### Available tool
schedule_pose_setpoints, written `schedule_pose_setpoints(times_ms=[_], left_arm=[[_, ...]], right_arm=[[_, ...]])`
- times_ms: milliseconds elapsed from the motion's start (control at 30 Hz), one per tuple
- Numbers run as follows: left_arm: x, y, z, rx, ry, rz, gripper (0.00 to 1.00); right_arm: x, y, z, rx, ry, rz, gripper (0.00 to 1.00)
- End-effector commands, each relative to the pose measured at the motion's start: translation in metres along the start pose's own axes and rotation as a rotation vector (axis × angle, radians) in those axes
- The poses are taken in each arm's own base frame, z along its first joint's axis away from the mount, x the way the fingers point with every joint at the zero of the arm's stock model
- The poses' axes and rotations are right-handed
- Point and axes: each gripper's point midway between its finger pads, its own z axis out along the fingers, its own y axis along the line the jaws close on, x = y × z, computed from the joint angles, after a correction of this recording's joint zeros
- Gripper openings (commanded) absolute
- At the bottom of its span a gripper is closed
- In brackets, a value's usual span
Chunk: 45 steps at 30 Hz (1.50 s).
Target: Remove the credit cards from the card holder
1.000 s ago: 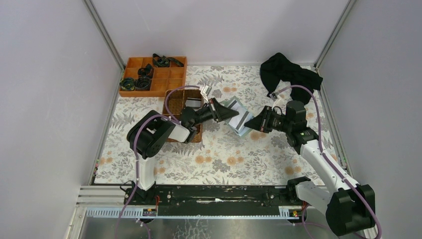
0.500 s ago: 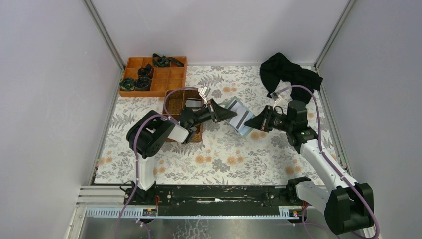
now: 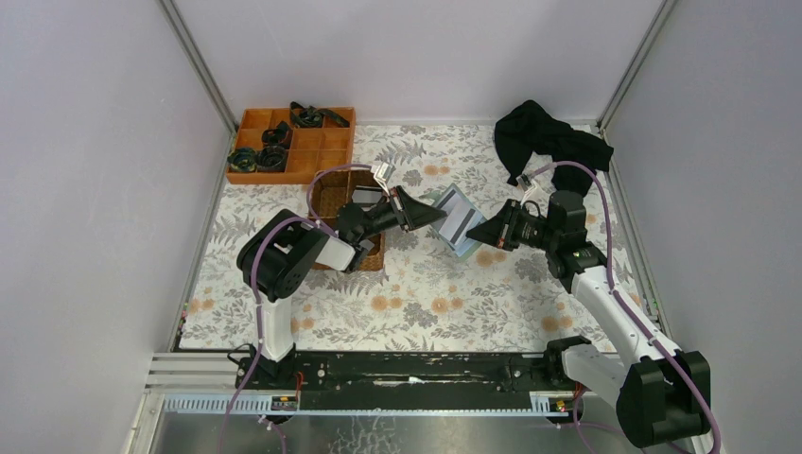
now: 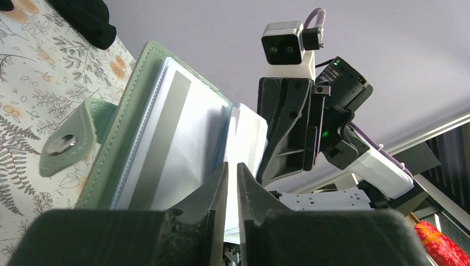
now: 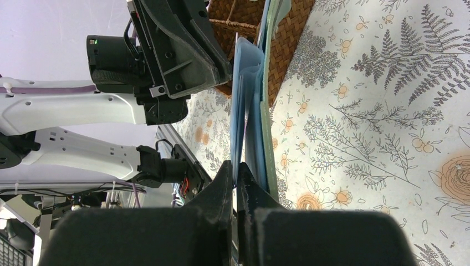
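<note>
The card holder [image 3: 459, 218] hangs open above the table's middle, between my two grippers. Its cover is grey-green [image 4: 133, 105] with a snap tab, and its inner sleeves are light blue [image 5: 249, 83]. A credit card [image 4: 177, 138] with a grey stripe sits in a sleeve, and a white credit card [image 4: 248, 138] sticks out beside it. My left gripper [image 3: 437, 214] [image 4: 233, 164] meets the holder from the left, jaws nearly together with the white card's edge in the narrow gap. My right gripper [image 3: 473, 234] [image 5: 235, 165] is shut on a blue sleeve at the holder's lower right.
A brown wicker basket [image 3: 326, 189] [image 5: 294, 33] lies under the left arm. An orange divided tray [image 3: 293, 142] with dark items stands at the back left. A black cloth [image 3: 549, 137] [image 4: 83, 19] is bunched at the back right. Frame rails run along both sides.
The left gripper has drifted slightly to the left, and the right one has hardly moved. The left arm has drawn back a little, and the holder now stands a bit more upright.
</note>
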Motion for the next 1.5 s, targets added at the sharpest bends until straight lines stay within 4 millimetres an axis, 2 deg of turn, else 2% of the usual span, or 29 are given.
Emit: schedule_pose_setpoints(times_ms=[0,133,233,300,400,533,633,700,733,767,833,867,933,1067,1100,1200,1267,1367,1467], left_arm=[[-0.007,-0.022,0.0,0.081,-0.006,0.077,0.17],[-0.006,-0.017,-0.002,0.067,-0.013,0.075,0.24],[-0.005,-0.013,-0.002,0.06,-0.011,0.076,0.25],[-0.004,-0.011,-0.002,0.057,-0.01,0.075,0.23],[-0.005,-0.011,-0.004,0.048,-0.026,0.093,0.18],[-0.007,-0.01,-0.011,0.031,-0.04,0.102,0.17],[-0.006,-0.006,-0.015,0.018,-0.039,0.091,0.17],[-0.006,-0.006,-0.016,0.015,-0.042,0.094,0.17],[-0.006,-0.006,-0.016,0.015,-0.041,0.093,0.17],[-0.005,-0.006,-0.016,0.015,-0.038,0.093,0.17],[-0.006,-0.005,-0.016,0.017,-0.034,0.095,0.17],[-0.005,-0.004,-0.016,0.016,-0.032,0.095,0.17],[-0.005,-0.002,-0.016,0.013,-0.028,0.091,0.17],[-0.004,0.004,-0.014,0.006,-0.026,0.086,0.17],[-0.004,0.006,-0.014,0.004,-0.027,0.083,0.17],[-0.004,0.014,-0.012,-0.008,-0.026,0.077,0.18],[-0.004,0.023,-0.011,-0.025,-0.036,0.07,0.18],[-0.007,0.04,-0.007,-0.049,-0.054,0.065,0.18],[-0.017,0.062,0.001,-0.103,-0.086,0.076,0.23]], right_arm=[[-0.01,0.017,-0.005,-0.066,-0.03,-0.054,0.0],[-0.009,0.022,-0.006,-0.089,-0.028,-0.054,0.0],[-0.009,0.024,-0.007,-0.106,-0.031,-0.055,0.0],[-0.008,0.017,-0.004,-0.085,-0.026,-0.033,0.0],[0.004,-0.011,0.008,-0.003,0.057,0.048,0.0],[0.029,-0.047,0.023,0.052,0.161,0.171,0.0],[0.041,-0.074,0.029,0.134,0.195,0.222,0.0],[0.047,-0.099,0.028,0.253,0.216,0.226,0.01],[0.05,-0.112,0.026,0.319,0.223,0.221,0.16],[0.051,-0.125,0.023,0.397,0.221,0.214,0.34],[0.048,-0.141,0.015,0.501,0.204,0.192,0.63],[0.044,-0.144,0.01,0.539,0.187,0.176,0.71],[0.031,-0.146,0.002,0.6,0.135,0.142,0.73],[0.011,-0.138,-0.012,0.652,0.036,0.092,0.71],[0.008,-0.135,-0.013,0.651,0.022,0.086,0.68],[0.006,-0.125,-0.01,0.616,0.013,0.075,0.43],[0.014,-0.116,-0.001,0.565,0.05,0.076,0.22],[0.039,-0.107,0.016,0.533,0.132,0.054,0.01],[0.073,-0.103,0.032,0.505,0.192,0.043,0.0]])
